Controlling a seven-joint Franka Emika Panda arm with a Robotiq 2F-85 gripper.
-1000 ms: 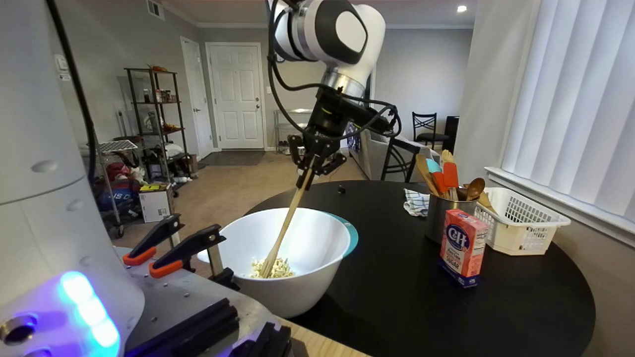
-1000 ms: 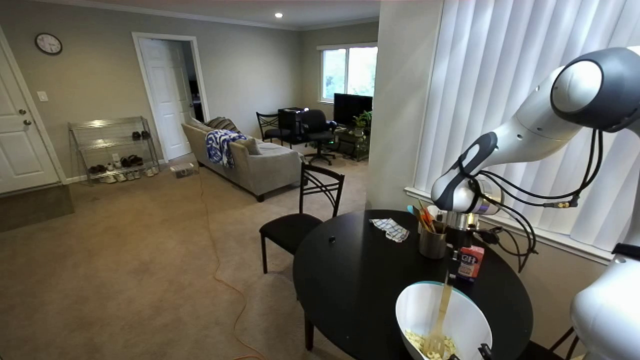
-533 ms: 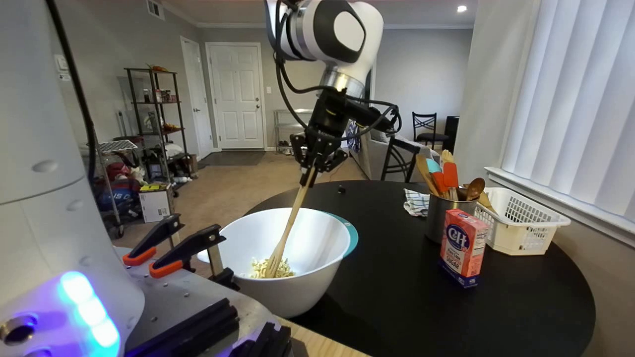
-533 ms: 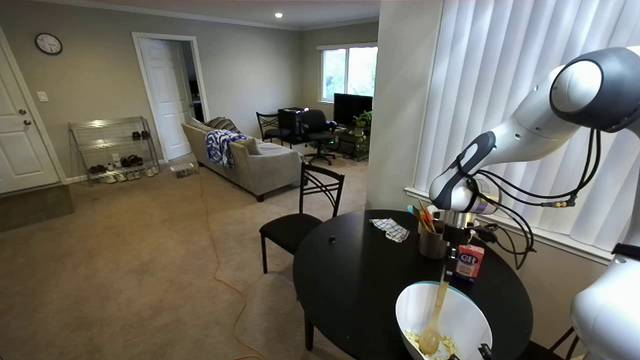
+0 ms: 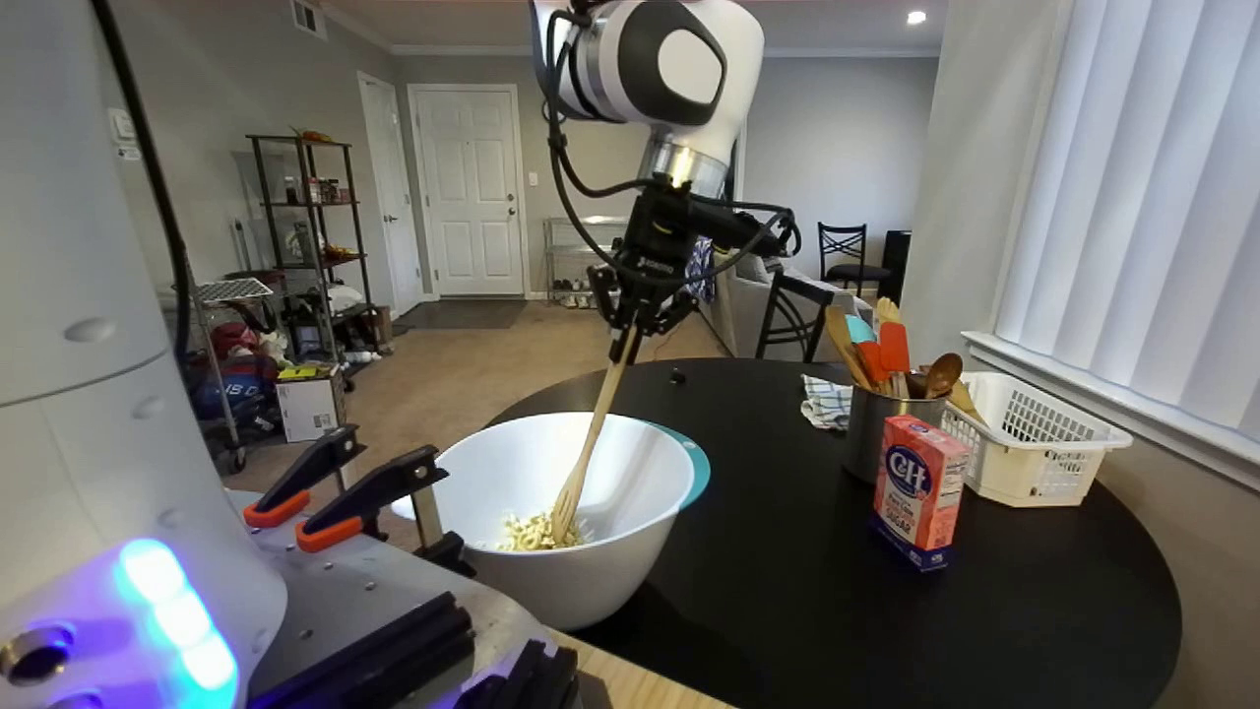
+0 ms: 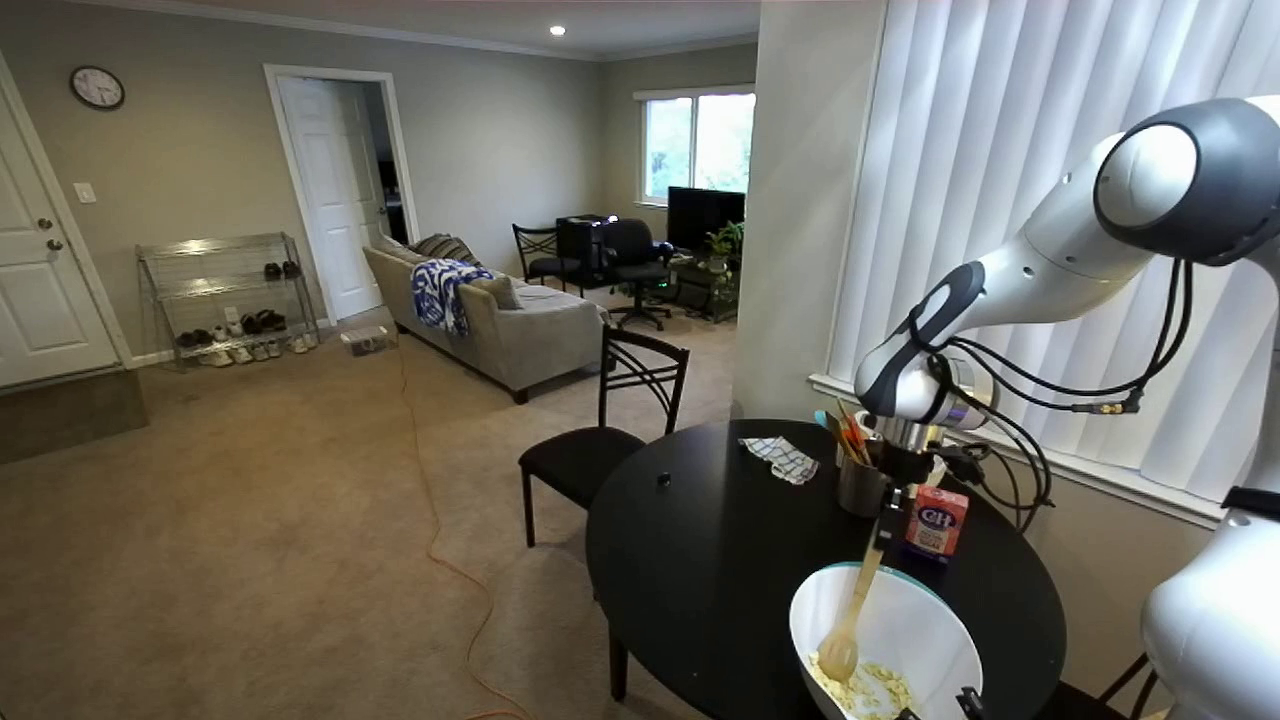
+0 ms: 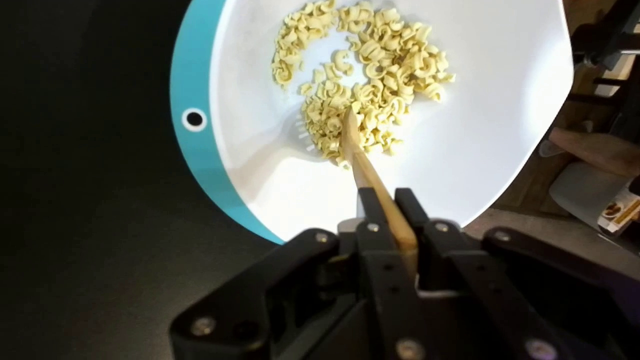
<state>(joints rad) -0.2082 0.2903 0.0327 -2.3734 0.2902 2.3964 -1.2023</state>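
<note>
Since a second ago my claw [image 7: 389, 202] has travelled to the right, as seen in an exterior view, and the wooden spoon [image 5: 595, 440] has gone with it, its head shifting across the bottom of the bowl [image 5: 610, 583], which looks all but unmoved. My claw is narrow, clamped on the handle from both sides; the spoon leans, head down among the pasta [image 7: 400, 65]. As I judge it, the slim handle could twist or slip in my grip if the head snags against the wall; pushing hard there could also slide or tip the bowl, since I cannot tell whether the clamp [image 5: 384, 490] near its rim braces it. A brisk flick could throw loose pieces over the edge. The bowl, white with teal along one side, holds that pale, curled pasta in uneven heaps with bare bottom showing between. On the black table [image 5: 787, 601], a metal canister [image 5: 864, 433] holds wooden and coloured utensils [image 5: 894, 347], a sugar box [image 5: 917, 492] stands upright near it, and a white basket [image 5: 1053, 478] sits beside them; what the box or basket holds, I cannot make out.
</note>
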